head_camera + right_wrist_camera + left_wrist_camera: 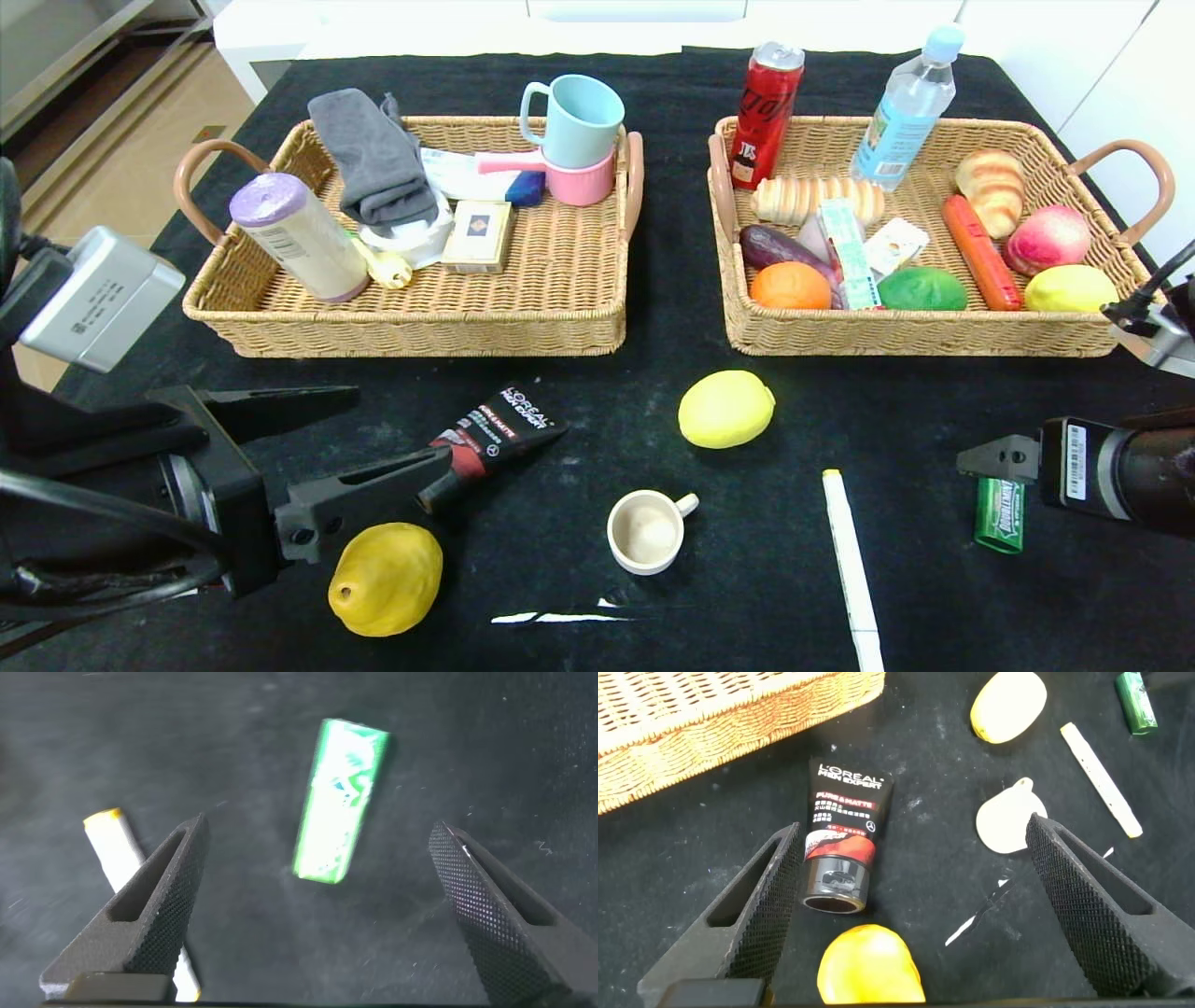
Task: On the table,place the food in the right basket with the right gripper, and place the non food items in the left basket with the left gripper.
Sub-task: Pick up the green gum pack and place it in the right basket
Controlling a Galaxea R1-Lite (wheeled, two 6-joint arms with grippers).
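My left gripper (906, 891) hangs well above the black cloth surface (597, 597), fingers spread wide and empty, bracketing the black and red cosmetic tube (842, 840). The bumpy yellow fruit (868, 969) lies just beside the tube's cap; closing carelessly could nudge or pinch that fruit instead. My right gripper (313, 915) hovers above the small green gum pack (340, 799), fingers wide apart, holding nothing. The long white marker pen (117, 849) sits near one finger and could be knocked or rolled. The flat pack may slip out of a shallow pinch. The tan wicker right basket (924, 331) and tan wicker left basket (420, 327) stand well behind
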